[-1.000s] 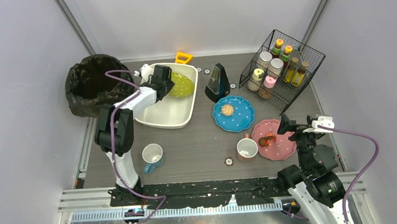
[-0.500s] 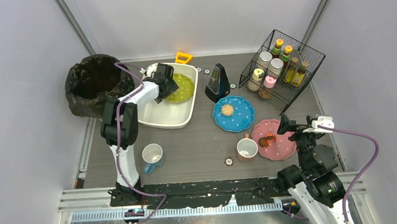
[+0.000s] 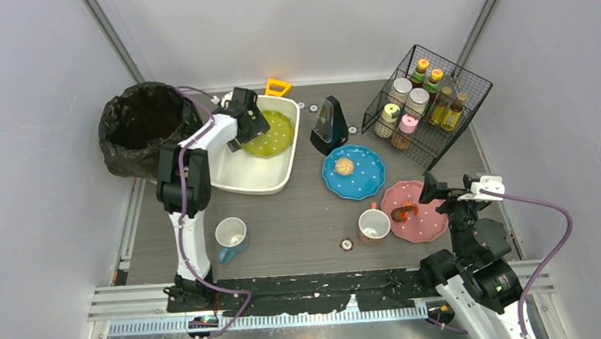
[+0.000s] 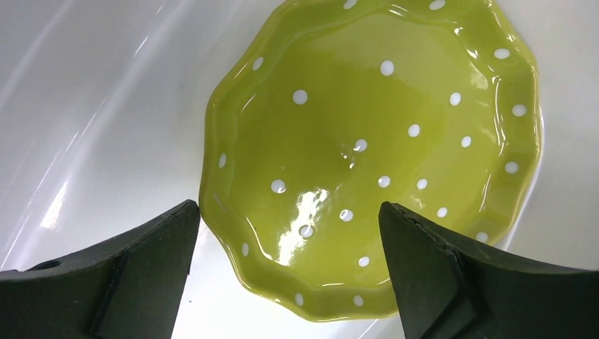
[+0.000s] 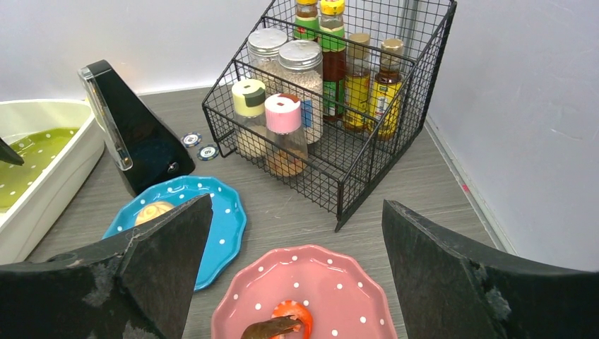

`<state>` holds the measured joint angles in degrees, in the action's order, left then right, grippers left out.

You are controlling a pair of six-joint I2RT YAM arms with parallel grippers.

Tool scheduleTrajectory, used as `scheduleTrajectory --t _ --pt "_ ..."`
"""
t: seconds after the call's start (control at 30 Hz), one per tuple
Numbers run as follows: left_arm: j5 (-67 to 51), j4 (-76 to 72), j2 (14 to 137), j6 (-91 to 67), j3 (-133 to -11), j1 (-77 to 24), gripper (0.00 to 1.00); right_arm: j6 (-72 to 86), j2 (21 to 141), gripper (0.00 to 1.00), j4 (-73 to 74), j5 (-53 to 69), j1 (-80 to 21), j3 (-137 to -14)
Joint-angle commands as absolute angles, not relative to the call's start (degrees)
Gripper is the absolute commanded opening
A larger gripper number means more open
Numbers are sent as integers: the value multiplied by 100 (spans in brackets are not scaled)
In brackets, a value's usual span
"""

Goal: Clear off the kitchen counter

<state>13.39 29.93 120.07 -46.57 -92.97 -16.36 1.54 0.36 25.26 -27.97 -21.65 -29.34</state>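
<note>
While the left gripper [image 4: 288,210] hangs over the white tub [image 3: 255,178] with its fingers wide apart and nothing between them, the green plate [image 4: 367,141] lies flat just below it, at the far end of the tub. We judge this plate as put away.

The kitchen counter [image 3: 300,216] carries the rest. The right gripper [image 5: 293,212] is also spread apart and empty. The pink plate [image 5: 332,282] lies just in front of it and a little below, so the right arm is clearly the nearer one for it. The blue plate [image 3: 360,178] is next, further on toward the tub. For the left arm, the mug with the blue handle [image 3: 230,235] is nearest, well back from its hand, toward its own base. The plates are round, so we see no long axis to respect; we think only the mug handle matters for the approach.

The jars in the wire rack [image 3: 464,91] have labels, and 2 small chips lie by the rack, but we cannot read any writing or brand on them.
</note>
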Motion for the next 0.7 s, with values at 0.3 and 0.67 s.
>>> scheduleTrajectory --t 0.3,0.67 --pt "1265 3029 10527 -3849 -8882 -1730 99 314 67 95 2528 -1992 -2197 -3501" --pt "718 2799 8432 -3312 -7707 -2229 100 1462 2966 95 3595 -1188 -2197 -5143"
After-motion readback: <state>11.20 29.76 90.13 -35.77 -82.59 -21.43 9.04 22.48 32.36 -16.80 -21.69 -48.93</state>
